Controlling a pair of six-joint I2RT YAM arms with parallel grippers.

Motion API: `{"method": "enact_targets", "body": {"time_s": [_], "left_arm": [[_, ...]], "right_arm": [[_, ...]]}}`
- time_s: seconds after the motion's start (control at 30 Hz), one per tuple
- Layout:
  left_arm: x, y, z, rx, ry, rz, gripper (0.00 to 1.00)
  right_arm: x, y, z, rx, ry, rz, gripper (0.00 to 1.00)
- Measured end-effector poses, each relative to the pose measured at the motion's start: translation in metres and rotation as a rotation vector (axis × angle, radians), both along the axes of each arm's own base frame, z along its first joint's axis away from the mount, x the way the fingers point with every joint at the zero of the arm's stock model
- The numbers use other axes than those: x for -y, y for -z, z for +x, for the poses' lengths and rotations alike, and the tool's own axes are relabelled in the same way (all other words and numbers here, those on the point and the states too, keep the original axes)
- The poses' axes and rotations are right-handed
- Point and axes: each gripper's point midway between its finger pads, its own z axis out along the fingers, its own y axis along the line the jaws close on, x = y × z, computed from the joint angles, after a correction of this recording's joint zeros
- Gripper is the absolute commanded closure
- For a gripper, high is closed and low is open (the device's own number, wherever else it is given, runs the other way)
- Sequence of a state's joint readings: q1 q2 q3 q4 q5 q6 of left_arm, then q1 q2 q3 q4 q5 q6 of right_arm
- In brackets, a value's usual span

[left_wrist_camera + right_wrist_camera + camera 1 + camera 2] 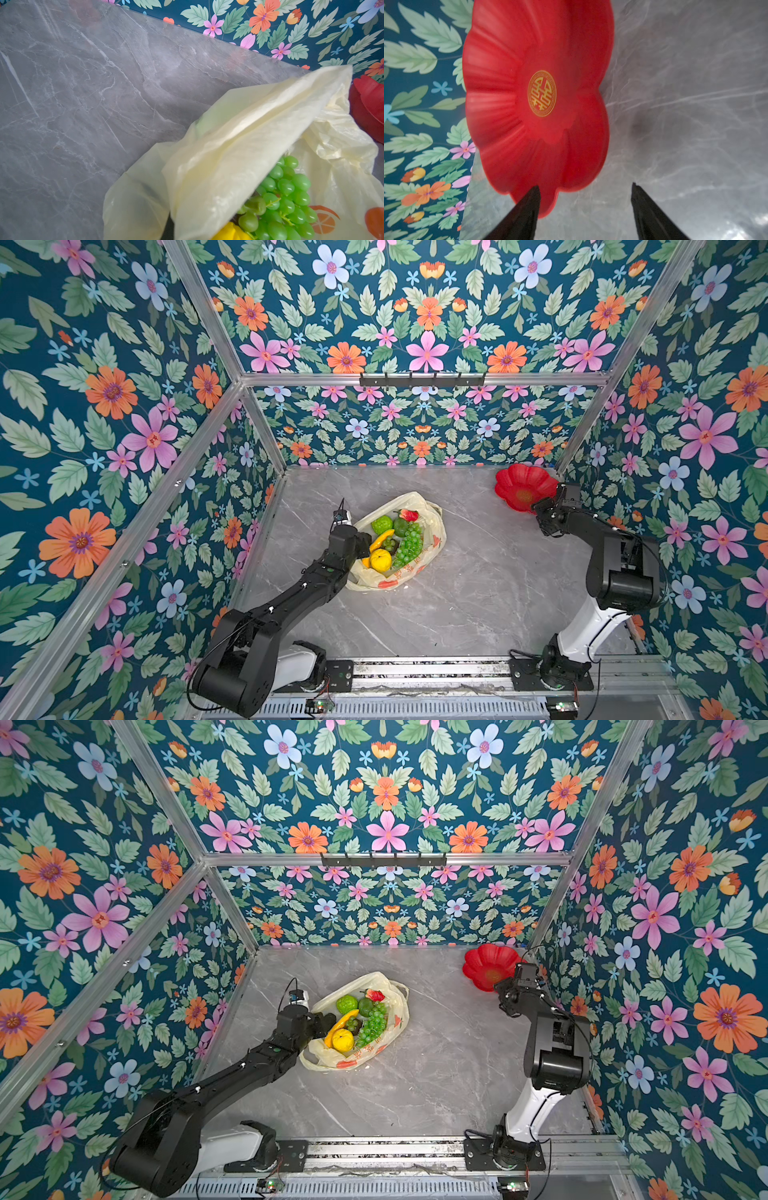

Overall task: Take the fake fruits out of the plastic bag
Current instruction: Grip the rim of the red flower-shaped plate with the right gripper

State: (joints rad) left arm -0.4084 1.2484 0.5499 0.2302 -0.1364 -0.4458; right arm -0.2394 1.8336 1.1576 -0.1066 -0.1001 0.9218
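Observation:
The plastic bag (434,540) lies open on the table in both top views, cream-yellow with orange prints. In it are the fake fruits: a bumpy lime-green fruit (381,524), a strawberry (408,514), a dark green avocado (400,526), green grapes (409,546), a banana (381,540) and a yellow citrus (380,560). My left gripper (365,542) is shut on the bag's left rim. In the left wrist view the bag film (228,155) drapes over the jaws, beside the grapes (286,197). My right gripper (585,186) is open and empty at the red plate's edge.
A glossy red flower-shaped plate (519,483) with nothing in it sits in the back right corner against the floral wall. The grey marble table (478,593) is bounded by floral walls on three sides. A metal rail (415,668) with the arm bases runs along the front.

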Motion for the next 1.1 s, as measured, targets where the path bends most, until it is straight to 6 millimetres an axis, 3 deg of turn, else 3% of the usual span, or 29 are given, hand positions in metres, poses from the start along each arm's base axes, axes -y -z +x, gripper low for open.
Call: {"method": "enact_targets", "body": {"time_s": [0.3,0.5,0.77,0.93,1.1], "left_arm": [[0.000,0.002,0.000,-0.005,0.000,0.002,1.00],[0.000,0.003,0.000,-0.008,0.001,0.004,1.00],[0.001,0.006,0.002,-0.018,0.001,0.008,1.00],[0.002,0.007,0.002,-0.019,0.004,0.007,1.00],[0.002,0.007,0.002,-0.020,0.004,0.007,1.00]], "right_arm": [[0.017,0.018,0.008,-0.022,0.062,0.037,0.52],[0.023,0.026,0.015,-0.030,0.074,0.044,0.70],[0.017,0.028,0.023,-0.005,0.064,0.092,0.91],[0.010,0.023,0.020,0.026,0.052,0.129,0.99],[0.000,0.019,0.011,0.027,0.020,0.155,1.00]]}}
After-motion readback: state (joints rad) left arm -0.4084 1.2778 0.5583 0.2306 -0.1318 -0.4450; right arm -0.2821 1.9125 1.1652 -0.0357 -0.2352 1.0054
